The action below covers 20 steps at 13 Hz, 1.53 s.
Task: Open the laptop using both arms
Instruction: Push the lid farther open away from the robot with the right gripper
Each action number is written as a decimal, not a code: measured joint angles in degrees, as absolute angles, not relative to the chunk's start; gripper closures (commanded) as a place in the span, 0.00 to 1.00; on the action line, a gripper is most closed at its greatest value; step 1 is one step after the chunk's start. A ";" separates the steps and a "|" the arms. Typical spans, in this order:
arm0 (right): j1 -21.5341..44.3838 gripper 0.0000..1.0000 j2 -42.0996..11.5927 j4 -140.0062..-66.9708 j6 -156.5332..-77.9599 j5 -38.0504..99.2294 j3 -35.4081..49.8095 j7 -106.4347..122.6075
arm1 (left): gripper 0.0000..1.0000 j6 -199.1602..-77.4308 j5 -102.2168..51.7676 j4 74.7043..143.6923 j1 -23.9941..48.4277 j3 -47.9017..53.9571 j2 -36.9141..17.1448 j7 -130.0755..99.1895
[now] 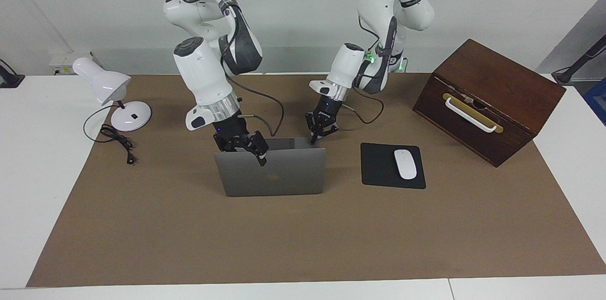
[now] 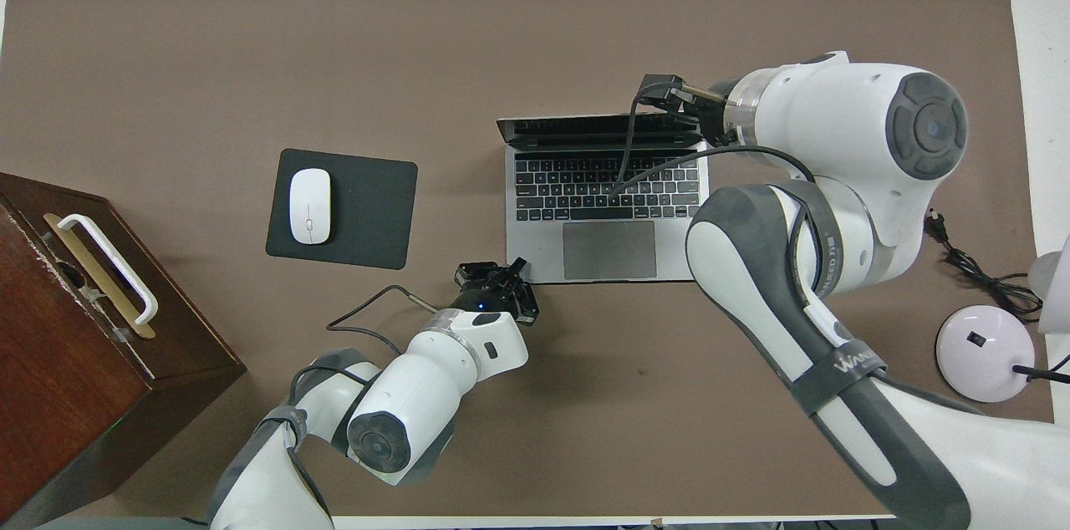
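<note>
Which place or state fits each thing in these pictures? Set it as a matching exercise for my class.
Things:
1. laptop
2. mouse
3. lamp
4. wooden box

Descriptions:
A. at the left arm's end of the table
B. lid raised, keys showing
C. at the right arm's end of the table
D. on the black pad

Pairs: 1-B, 2-D, 3-C, 4-A

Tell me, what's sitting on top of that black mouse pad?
A white oval mouse lies on the flat black rectangular mouse pad, toward its wooden-box side. Nothing else shows on it; whatever is beneath the mouse is covered.
</note>
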State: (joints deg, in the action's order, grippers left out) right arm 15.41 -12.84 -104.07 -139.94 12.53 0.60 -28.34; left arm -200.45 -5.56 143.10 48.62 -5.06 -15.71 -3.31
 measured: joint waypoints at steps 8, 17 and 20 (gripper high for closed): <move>13.77 0.00 -13.65 -101.47 -138.48 12.21 0.50 -22.83 | 1.00 -200.47 -5.56 143.10 48.62 -5.06 -15.72 -3.28; 12.21 0.00 -15.23 -98.72 -137.10 11.44 0.45 -19.55 | 1.00 -200.48 -5.56 143.10 48.62 -5.06 -15.72 -3.28; 11.84 0.00 -15.48 -98.27 -136.09 11.24 0.42 -18.09 | 1.00 -200.49 -5.56 143.10 48.62 -5.06 -15.72 -3.28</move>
State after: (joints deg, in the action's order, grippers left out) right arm 11.84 -15.48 -98.27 -136.09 11.24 0.42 -18.09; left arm -200.49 -5.56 143.10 48.62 -5.06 -15.72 -3.28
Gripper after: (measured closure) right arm 0.000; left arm 0.991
